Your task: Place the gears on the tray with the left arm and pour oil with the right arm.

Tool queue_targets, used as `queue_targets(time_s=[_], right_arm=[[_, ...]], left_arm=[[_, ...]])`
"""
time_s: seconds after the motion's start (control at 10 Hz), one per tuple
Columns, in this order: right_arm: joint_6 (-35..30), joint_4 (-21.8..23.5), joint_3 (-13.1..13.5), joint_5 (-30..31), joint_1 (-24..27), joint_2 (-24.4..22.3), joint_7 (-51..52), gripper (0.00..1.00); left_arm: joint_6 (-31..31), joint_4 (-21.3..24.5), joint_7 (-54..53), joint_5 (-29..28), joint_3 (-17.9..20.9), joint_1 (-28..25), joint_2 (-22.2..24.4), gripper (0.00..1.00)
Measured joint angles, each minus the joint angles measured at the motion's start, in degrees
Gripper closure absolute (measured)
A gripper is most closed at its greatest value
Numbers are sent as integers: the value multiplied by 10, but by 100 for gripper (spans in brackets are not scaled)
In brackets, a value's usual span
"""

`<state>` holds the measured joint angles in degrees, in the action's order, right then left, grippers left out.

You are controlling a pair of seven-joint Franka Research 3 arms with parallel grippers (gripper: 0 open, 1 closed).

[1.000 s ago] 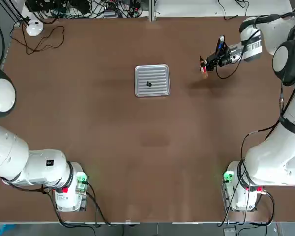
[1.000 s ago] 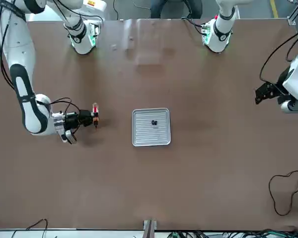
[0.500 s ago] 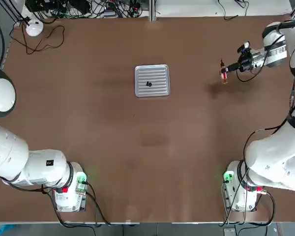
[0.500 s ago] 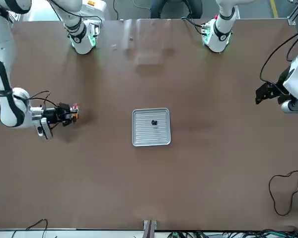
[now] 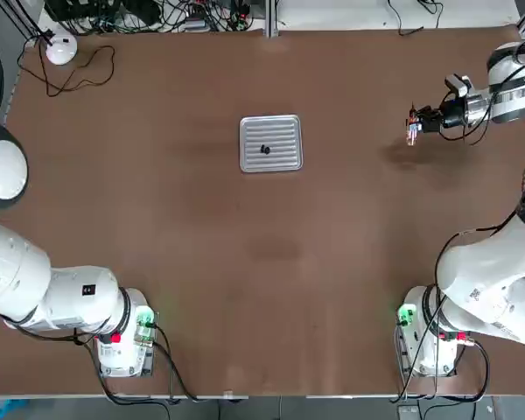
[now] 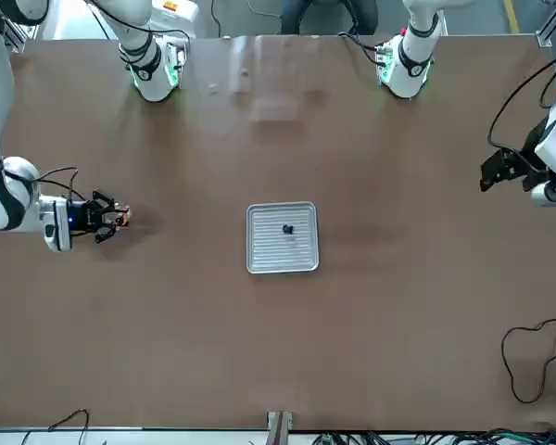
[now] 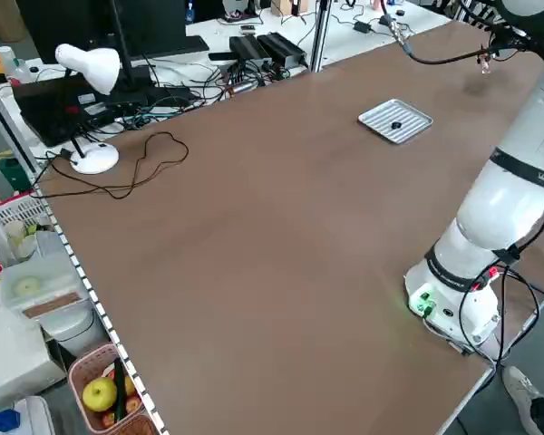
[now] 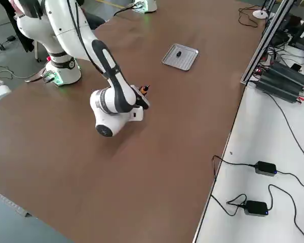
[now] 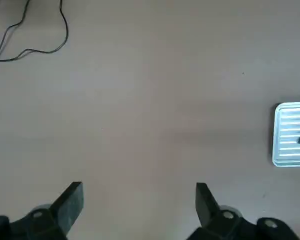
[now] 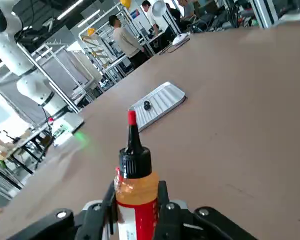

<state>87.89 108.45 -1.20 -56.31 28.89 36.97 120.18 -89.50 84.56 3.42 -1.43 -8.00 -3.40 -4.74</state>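
Carried away from the tray over the last second, the oil bottle (image 5: 412, 131) now sits well out toward the bench's right edge in the top view, pinched in the right tool (image 5: 424, 122), with the tray (image 5: 271, 162) well apart toward the robot's left and the gears (image 5: 264, 150) lying on its ribbed face. From the front, the right tool (image 6: 107, 217) is at the picture's left edge, the tray (image 6: 282, 261) mid-bench, and the left tool (image 6: 500, 168) parked off the far right, no nearer the tray than its partner. The right side view shows the bottle (image 8: 145, 89) beside the right wrist, its tip aimed toward the tray (image 8: 179, 62). In the left wrist view the left tool (image 9: 139, 205) is spread wide over bare bench (image 9: 140, 100). The right wrist view shows the fingers (image 10: 162, 197) pressed on the bottle's (image 10: 135, 197) red-labelled body, long axis running straight out toward tray (image 10: 160, 102) and gear (image 10: 147, 105); any pour would first need a return that way.
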Motion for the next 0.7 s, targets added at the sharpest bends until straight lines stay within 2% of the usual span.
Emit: queue_targets(time_s=[0.3,0.7], right_arm=[[9,-23,0,-1,10,36,160,67],[11,-70,0,-2,24,80,244,67]], left_arm=[[7,-3,-1,0,0,0,0,1],[7,-3,-1,0,0,0,0,1]])
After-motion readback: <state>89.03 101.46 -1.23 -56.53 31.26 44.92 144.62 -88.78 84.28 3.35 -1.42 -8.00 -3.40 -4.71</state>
